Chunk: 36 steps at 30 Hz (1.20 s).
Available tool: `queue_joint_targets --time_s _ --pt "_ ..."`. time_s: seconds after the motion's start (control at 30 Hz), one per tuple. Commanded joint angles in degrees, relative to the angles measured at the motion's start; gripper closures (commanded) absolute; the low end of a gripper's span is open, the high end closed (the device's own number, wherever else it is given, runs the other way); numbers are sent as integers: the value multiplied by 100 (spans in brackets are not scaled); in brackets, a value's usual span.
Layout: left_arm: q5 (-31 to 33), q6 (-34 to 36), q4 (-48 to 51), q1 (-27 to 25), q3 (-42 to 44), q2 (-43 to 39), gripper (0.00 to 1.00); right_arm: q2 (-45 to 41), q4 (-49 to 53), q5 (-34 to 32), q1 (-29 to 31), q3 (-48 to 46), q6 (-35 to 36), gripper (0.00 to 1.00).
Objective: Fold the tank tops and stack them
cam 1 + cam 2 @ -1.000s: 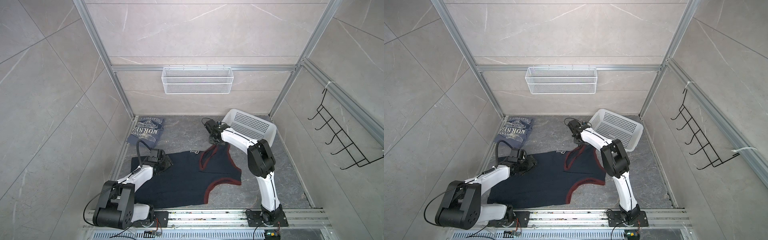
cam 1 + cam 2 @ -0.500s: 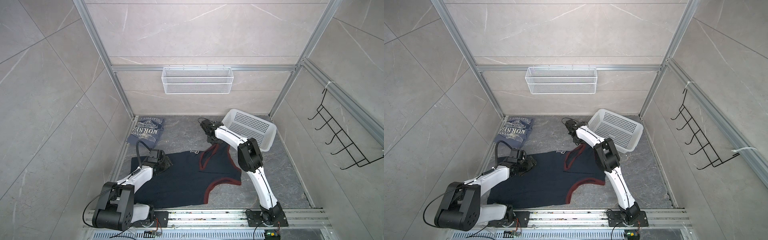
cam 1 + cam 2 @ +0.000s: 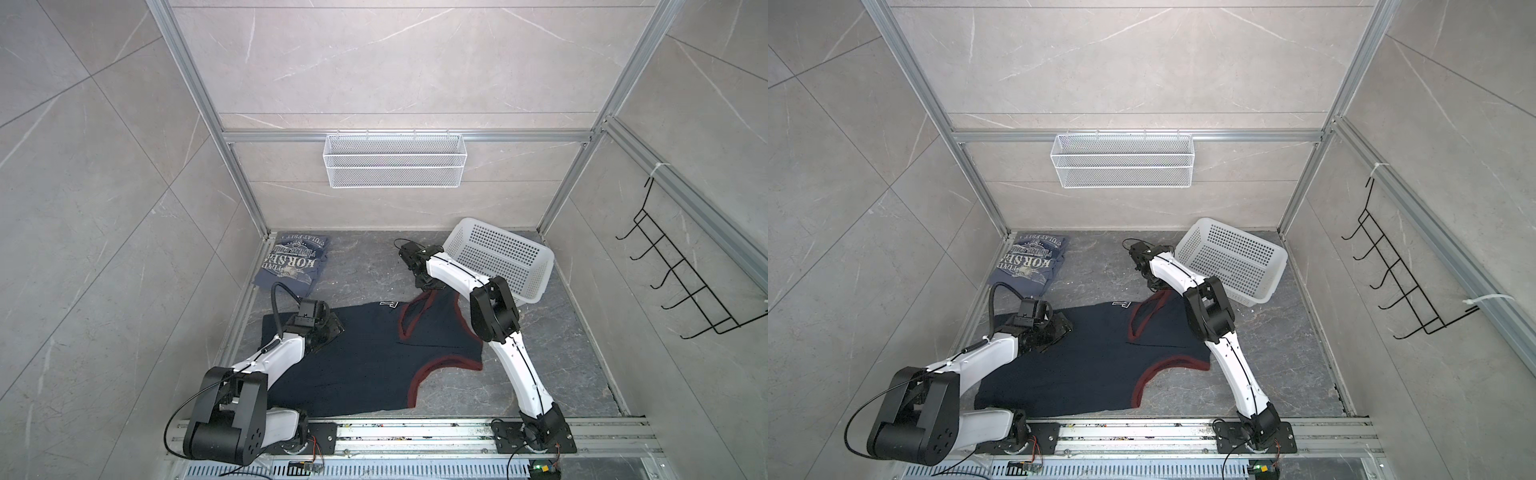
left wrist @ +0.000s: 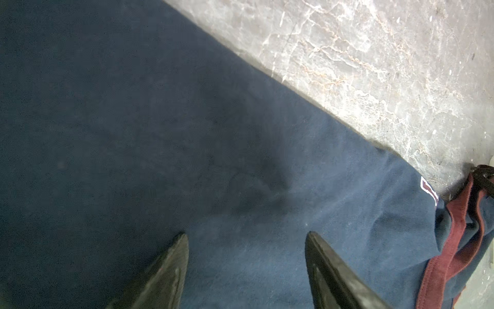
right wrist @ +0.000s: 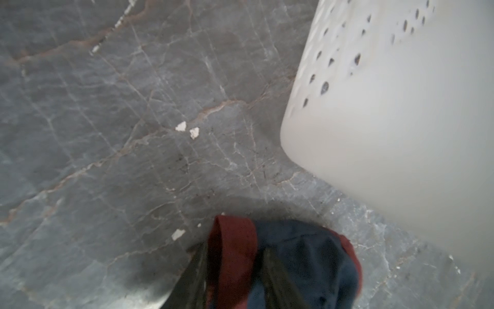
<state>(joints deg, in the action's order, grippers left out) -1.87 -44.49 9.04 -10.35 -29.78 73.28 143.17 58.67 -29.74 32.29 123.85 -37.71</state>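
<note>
Folding the navy tank top (image 3: 365, 361): my right fingers (image 5: 192, 283) pinch its far strap (image 5: 231, 240), left fingers (image 4: 171, 270) wide over cloth; next, I reckon, draw it nearward.

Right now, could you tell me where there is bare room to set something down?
Bare table lies between the slate-blue top and the basket, and between the right arm and the side wall. Crowded: around the right gripper, by the basket and navy top.
</note>
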Motion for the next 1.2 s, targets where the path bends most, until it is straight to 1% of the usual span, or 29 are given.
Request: queue_joint_targets --time_s 0.0,0.07,0.17,0.27,0.37,0.5,0.57,0.63,0.73,0.83,1.0,1.17 --pt "513 -297 550 98 151 -293 27 87 -29 126 54 -134 49 68" --pt "546 -345 608 211 178 -385 27 71 -71 126 76 -163 47 71" --pt "480 -303 625 343 211 -506 27 92 -16 83 75 -134 21 80" --pt "433 -249 668 393 218 -526 27 -73 -72 -78 84 -283 27 89" --pt "448 -266 694 403 184 -443 27 -394 -181 -217 86 -517 35 95" --pt "534 -346 809 450 108 -310 27 -1109 -623 -442 84 -1238 44 100" --pt "476 -355 819 506 94 -248 27 -1582 -1087 -455 84 -1754 122 100" --pt "444 -366 811 551 95 -231 27 -2064 -1656 -342 75 -2379 272 100" --pt "394 -348 777 576 120 -268 27 -2594 -2287 -145 75 -3024 469 100" --pt "376 -342 787 582 130 -278 27 -2882 -2620 31 77 -3461 540 100" --pt "393 -367 788 591 151 -331 27 -3347 -3042 242 75 -4260 346 100" --pt "402 -398 807 626 152 -324 27 -4125 -3487 184 68 -5188 197 100"
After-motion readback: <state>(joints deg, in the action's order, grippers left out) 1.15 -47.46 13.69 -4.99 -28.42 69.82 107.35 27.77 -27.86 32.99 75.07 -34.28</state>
